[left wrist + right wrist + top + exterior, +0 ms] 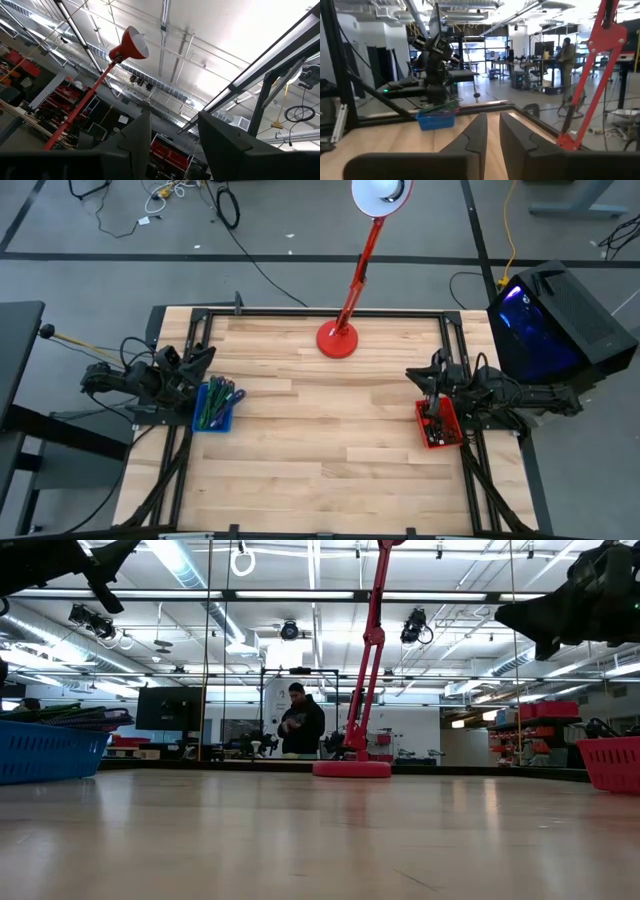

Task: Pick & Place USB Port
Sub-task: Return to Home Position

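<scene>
A red bin (438,425) sits at the table's right edge with small dark parts inside; I cannot make out a USB port among them. A blue bin (215,408) at the left edge holds green and purple stick-like items. My left gripper (207,356) hovers over the table's left edge just beyond the blue bin, tipped up toward the ceiling, its fingers open (172,132). My right gripper (420,375) hovers just beyond the red bin, pointing level across the table toward the left arm, with only a narrow slit between its fingers (492,120). Neither holds anything.
A red desk lamp stands with its round base (337,340) at the middle of the table's far edge, its stem leaning up and right. The wooden top between the two bins is bare. A person (300,725) stands in the room far behind the table.
</scene>
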